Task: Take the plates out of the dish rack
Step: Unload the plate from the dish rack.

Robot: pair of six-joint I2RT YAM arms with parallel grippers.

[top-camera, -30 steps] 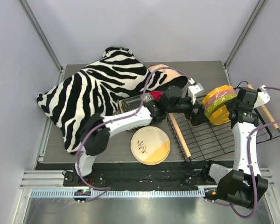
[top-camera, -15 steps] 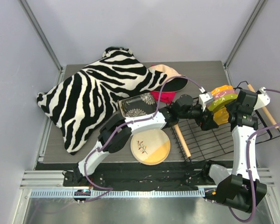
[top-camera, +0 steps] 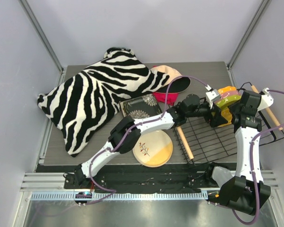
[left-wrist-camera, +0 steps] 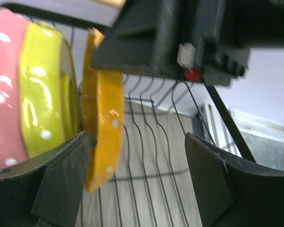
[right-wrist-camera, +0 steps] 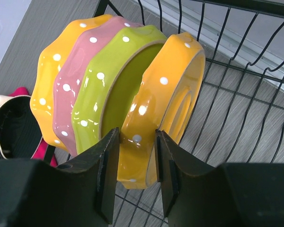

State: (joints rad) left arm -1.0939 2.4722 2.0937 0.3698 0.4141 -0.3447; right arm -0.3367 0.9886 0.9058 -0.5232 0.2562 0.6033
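Extending the left arm (top-camera: pixel 142 125) farther over the dish rack (top-camera: pixel 203 139) than a second ago, uncovering the dark square plate (top-camera: pixel 141 108). Keeping the left gripper (left-wrist-camera: pixel 137 184) spread wide beside the standing plates, holding nothing. Pinching the rim of the front orange dotted plate (right-wrist-camera: pixel 165 104) with the right gripper (right-wrist-camera: pixel 132 175). Counting four dotted plates upright in the rack: front orange, yellow-green plate (right-wrist-camera: pixel 113 80), pink plate (right-wrist-camera: pixel 92 66), rear orange plate (right-wrist-camera: pixel 57 85). Counting two flat on the table (top-camera: pixel 208 75): dark square, round cream-yellow plate (top-camera: pixel 152 147).
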